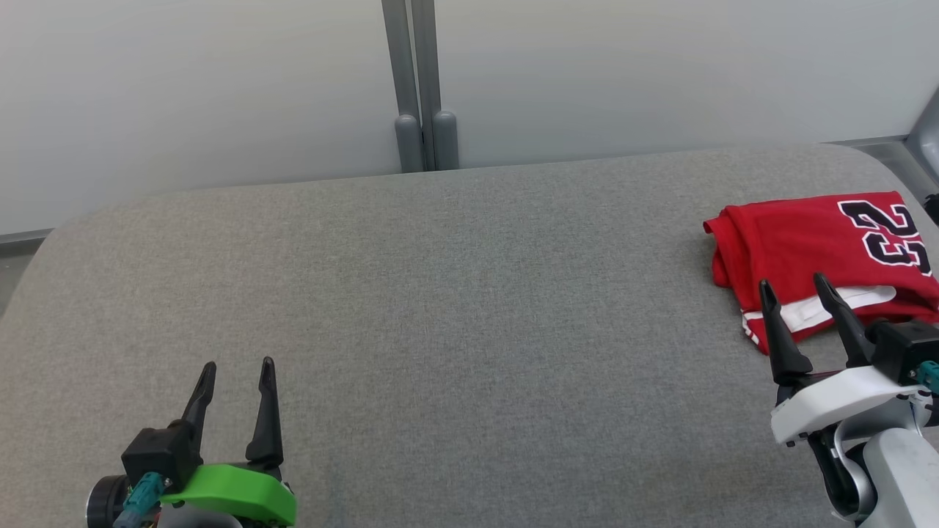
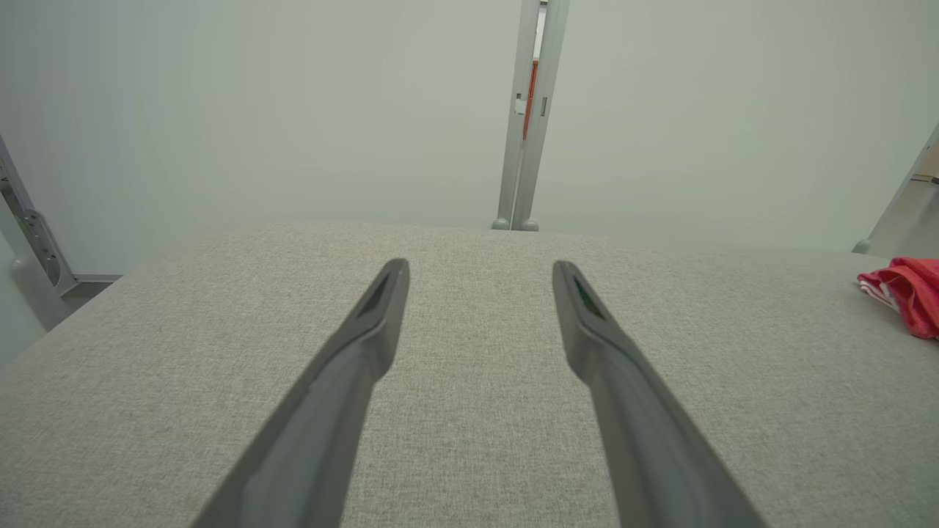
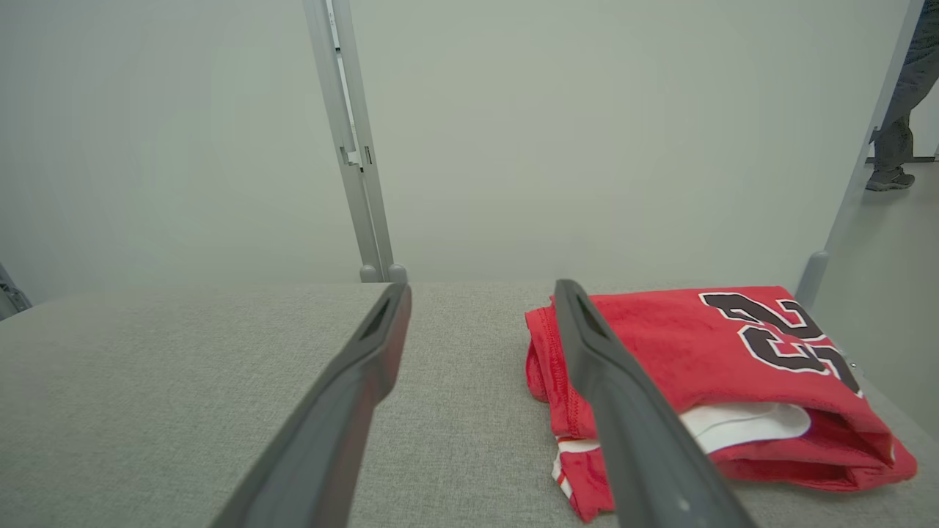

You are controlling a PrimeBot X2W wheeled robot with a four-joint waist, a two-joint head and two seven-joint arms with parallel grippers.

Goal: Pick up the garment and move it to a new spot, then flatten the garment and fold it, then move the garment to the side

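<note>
The jersey (image 1: 807, 235) is bright red, with black numerals (image 1: 888, 235) edged in white and a white lining and striped trim at its near edge. It lies on a padded table (image 1: 455, 308) of mottled grey woven cloth. The wall panels (image 1: 183, 88) are pale grey-white, and the posts (image 1: 418, 81) a darker grey. The left gripper (image 1: 239, 362) has black fingers on a vivid green mount (image 1: 235, 495). The right gripper (image 1: 792, 279) has black fingers on a white mount (image 1: 836, 403). A person's trouser leg (image 3: 899, 110) is grey.
</note>
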